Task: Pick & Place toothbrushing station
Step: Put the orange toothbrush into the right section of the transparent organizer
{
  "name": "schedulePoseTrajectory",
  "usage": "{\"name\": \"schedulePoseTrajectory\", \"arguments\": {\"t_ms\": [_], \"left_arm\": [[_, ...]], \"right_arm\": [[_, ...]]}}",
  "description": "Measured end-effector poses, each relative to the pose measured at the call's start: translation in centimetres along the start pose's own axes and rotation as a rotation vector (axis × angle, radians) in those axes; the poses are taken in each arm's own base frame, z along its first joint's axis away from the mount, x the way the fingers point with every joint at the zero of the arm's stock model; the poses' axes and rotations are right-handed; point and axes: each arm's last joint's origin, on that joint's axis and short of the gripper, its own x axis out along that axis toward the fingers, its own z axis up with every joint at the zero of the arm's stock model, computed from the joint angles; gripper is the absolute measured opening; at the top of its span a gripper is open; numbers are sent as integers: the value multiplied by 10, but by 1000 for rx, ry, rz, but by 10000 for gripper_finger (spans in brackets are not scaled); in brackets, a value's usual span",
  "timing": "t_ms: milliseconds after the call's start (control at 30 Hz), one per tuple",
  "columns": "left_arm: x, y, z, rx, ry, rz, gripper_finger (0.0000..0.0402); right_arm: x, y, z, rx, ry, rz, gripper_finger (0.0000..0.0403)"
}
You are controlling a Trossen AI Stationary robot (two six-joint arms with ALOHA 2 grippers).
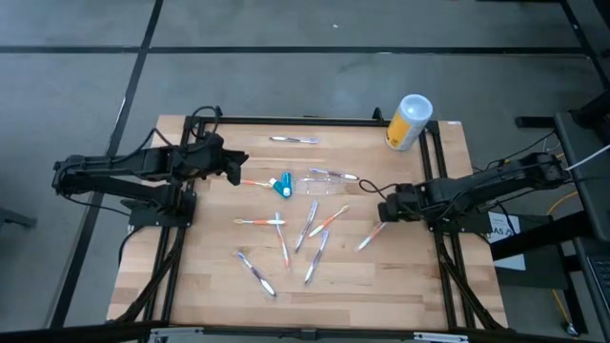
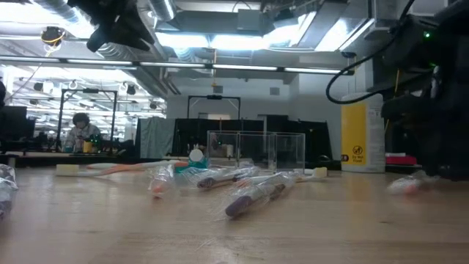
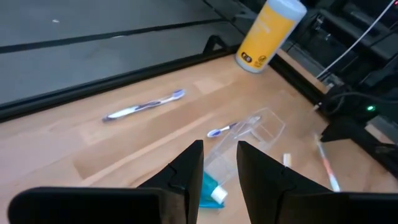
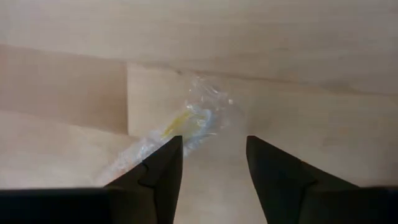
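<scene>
- Wooden desk [image 1: 210, 286] carries a loose scatter of wrapped toothbrushes [image 1: 315, 238] across its middle; the near strip and the near-right corner are bare boards.
- Clear station [image 1: 324, 184] lies on the desk just far of centre, between the two arms, with a blue-headed brush [image 3: 222, 129] at its mouth in the left wrist view. Neither tool touches it.
- Teal-and-white tube [image 1: 282, 185] lies just left of the station, an orange brush [image 1: 255, 182] running left from it.
- Left tool [image 1: 236, 162] hangs over the desk's left-far part, near the tube; its fingers [image 3: 186, 171] stand a little apart with nothing between them.
- Right tool [image 1: 383, 209] is low over the desk's right side, right of the station; its fingers [image 4: 163, 171] stand apart, nothing clamped, and a wrapped brush [image 4: 180, 127] lies on the wood just ahead of them.
- One pale brush [image 1: 294, 140] lies alone close to the far edge, with bare wood around it.
- Yellow canister [image 1: 408, 122] stands at the far-right corner, beside the black frame rail [image 1: 295, 120] along the far edge.
- Open wood separates the station from the far edge and from the right tool.
</scene>
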Motion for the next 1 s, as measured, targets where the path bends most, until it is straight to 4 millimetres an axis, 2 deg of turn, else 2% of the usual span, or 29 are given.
{"name": "schedulePoseTrajectory", "arguments": {"t_ms": [467, 733, 1000], "left_arm": [[0, 0, 0, -4, -5, -4, 91], [0, 0, 0, -6, -5, -4, 89], [0, -1, 0, -12, 11, -22, 88]], "right_arm": [[3, 16, 22, 137, -185, 134, 181], [17, 32, 34, 136, -200, 197, 181], [26, 36, 33, 74, -162, 174, 181]]}}
